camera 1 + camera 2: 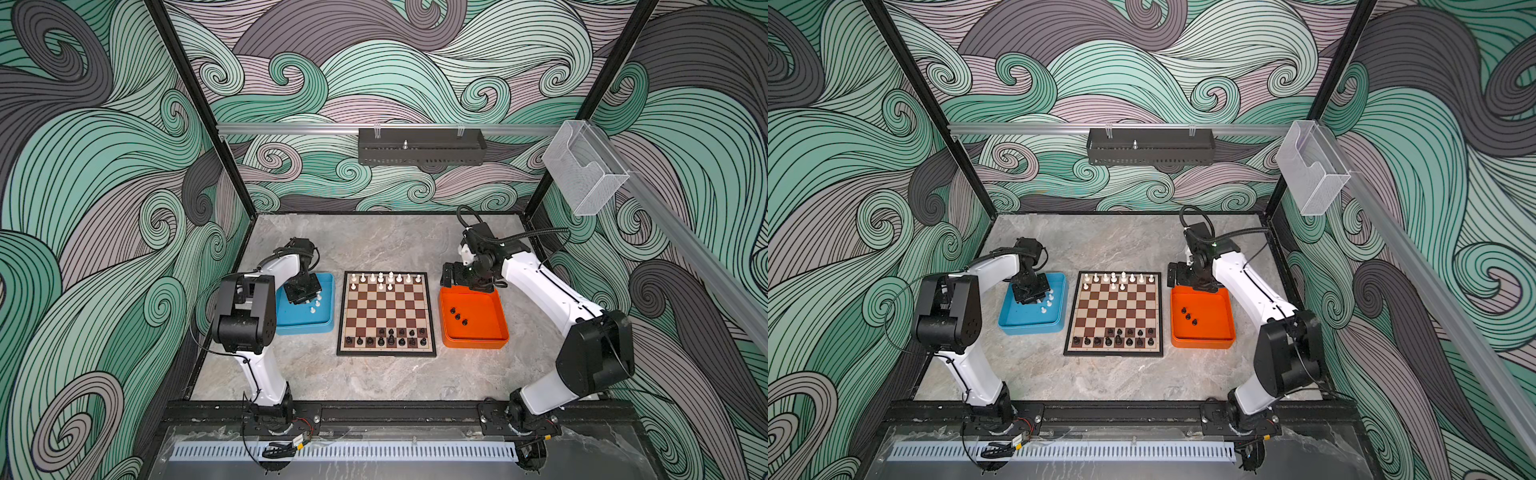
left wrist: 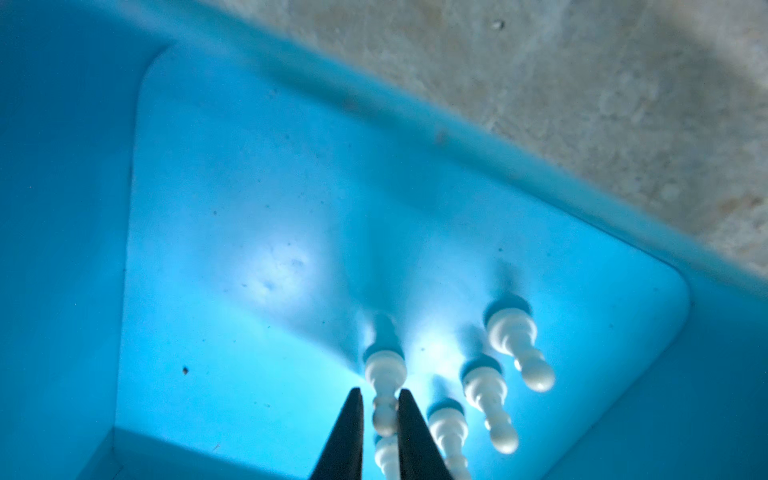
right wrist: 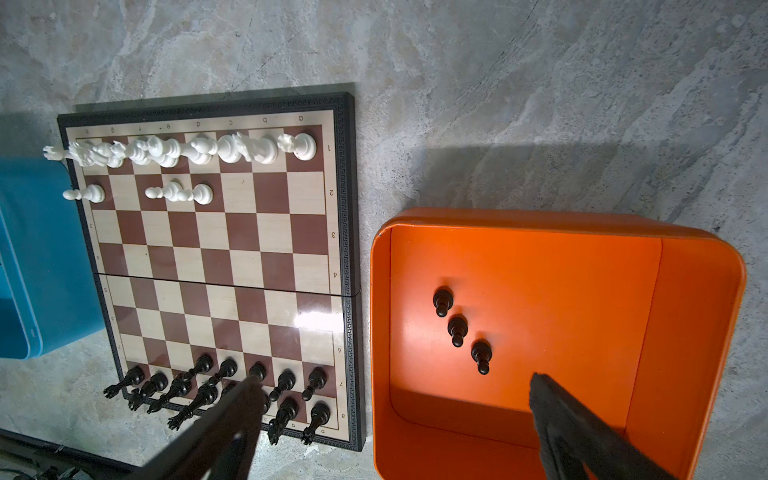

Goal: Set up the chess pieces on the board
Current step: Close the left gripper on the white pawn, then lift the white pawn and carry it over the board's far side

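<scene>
We see the left claw (image 2: 380,392) lowered into the blue tray (image 2: 62,208). Its two dark fingers (image 2: 353,424) are drawn close together and are closing around the round head of a white pawn (image 2: 384,368), whose base rests on the tray floor. Four more white pawns (image 2: 486,386) stand just beside it, one partly hidden behind the fingers.

The right claw (image 3: 392,382) is spread wide and holds nothing. It hangs over the far end of the orange tray (image 3: 698,332), with one finger seen above the board's edge and the other above the tray floor. Three black pawns (image 3: 457,328) stand in a slanting line in that tray, clear of the fingers.

The board (image 1: 386,311) lies flat on the counter (image 1: 374,374), between the two trays and near both. On it, white pieces (image 3: 199,151) fill the far rank, with three pawns in front of them. Black pieces (image 3: 286,380) fill the near rank, with five pawns ahead of them.
</scene>
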